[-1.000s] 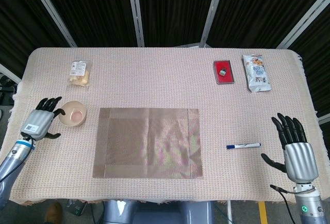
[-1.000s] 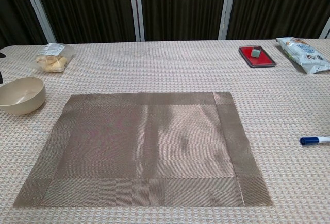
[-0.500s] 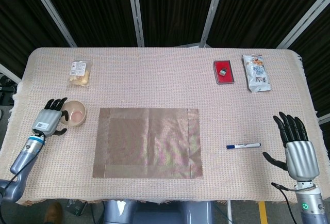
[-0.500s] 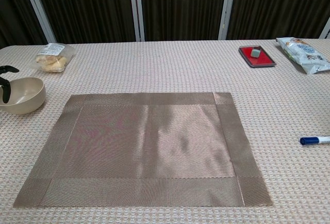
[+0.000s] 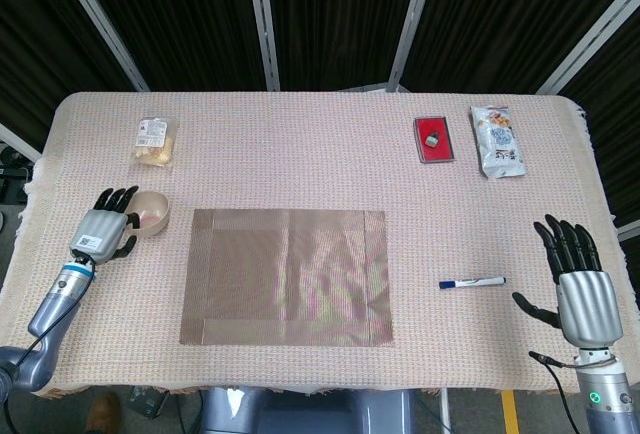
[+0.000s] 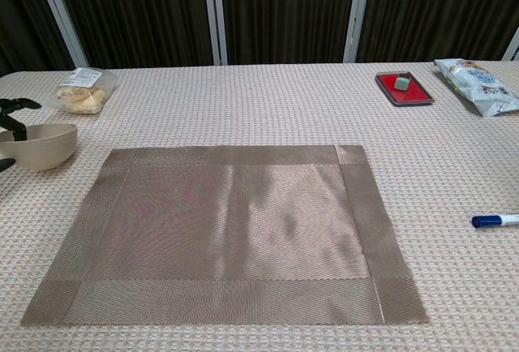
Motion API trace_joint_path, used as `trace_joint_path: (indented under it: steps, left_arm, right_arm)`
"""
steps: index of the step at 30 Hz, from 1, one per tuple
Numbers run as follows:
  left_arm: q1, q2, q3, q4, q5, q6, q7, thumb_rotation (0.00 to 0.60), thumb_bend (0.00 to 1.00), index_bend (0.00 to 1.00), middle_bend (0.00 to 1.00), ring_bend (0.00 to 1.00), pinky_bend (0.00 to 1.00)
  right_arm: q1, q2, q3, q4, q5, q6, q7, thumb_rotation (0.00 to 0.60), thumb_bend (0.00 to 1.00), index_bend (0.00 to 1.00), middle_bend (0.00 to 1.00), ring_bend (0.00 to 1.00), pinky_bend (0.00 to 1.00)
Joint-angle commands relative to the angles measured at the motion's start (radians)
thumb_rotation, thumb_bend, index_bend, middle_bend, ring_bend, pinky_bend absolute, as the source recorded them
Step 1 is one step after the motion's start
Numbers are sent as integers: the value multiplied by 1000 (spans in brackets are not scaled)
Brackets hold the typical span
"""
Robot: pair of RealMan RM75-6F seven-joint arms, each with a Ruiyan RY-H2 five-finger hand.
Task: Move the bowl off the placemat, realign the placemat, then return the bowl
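Small beige bowl [image 5: 152, 210], tipped slightly, off the mat and just past its far left corner, gripped at the rim by the left hand [image 5: 103, 231]. Brown woven placemat [image 5: 287, 276], flat near the table's middle, edges squared to the table's front, darker border band around a shinier centre, nothing on it.

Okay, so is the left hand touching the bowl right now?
Touching. In the head view the left hand has fingers over the near rim of the bowl, and the chest view shows a dark finger hooked over that rim.
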Motion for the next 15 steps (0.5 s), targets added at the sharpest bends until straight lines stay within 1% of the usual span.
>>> trace_joint_path:
  steps: [1, 4, 5, 7, 10, 12, 15]
  left_arm:
    - [3, 12, -5, -28, 19, 28, 1, 600, 420, 582, 0, 0, 0]
    - [-2, 31, -12, -80, 43, 61, 15, 600, 422, 584, 0, 0, 0]
    - [-15, 45, -23, -134, 75, 100, 31, 600, 422, 585, 0, 0, 0]
    - [-19, 62, -30, -186, 81, 112, 59, 600, 424, 586, 0, 0, 0]
    - [-40, 82, -45, -292, 101, 127, 128, 600, 426, 588, 0, 0, 0]
    - [-54, 82, -51, -346, 113, 129, 166, 600, 427, 591, 0, 0, 0]
    - [-82, 57, -46, -407, 146, 115, 205, 600, 427, 596, 0, 0, 0]
  right_arm:
    - [0, 1, -1, -2, -2, 2, 1, 600, 0, 19, 0, 0, 0]
    - [0, 2, -1, -6, -5, 4, 2, 600, 0, 19, 0, 0, 0]
    - [0, 3, -1, -8, -6, 4, 5, 600, 0, 19, 0, 0, 0]
    - [0, 5, -1, -9, -6, 5, 6, 600, 0, 19, 0, 0, 0]
    - [-1, 9, 1, -12, -5, 8, 15, 600, 0, 19, 0, 0, 0]
    - [-2, 12, 2, -12, -4, 9, 20, 600, 0, 20, 0, 0, 0]
    - [-3, 15, 2, -12, -2, 11, 28, 600, 0, 20, 0, 0, 0]
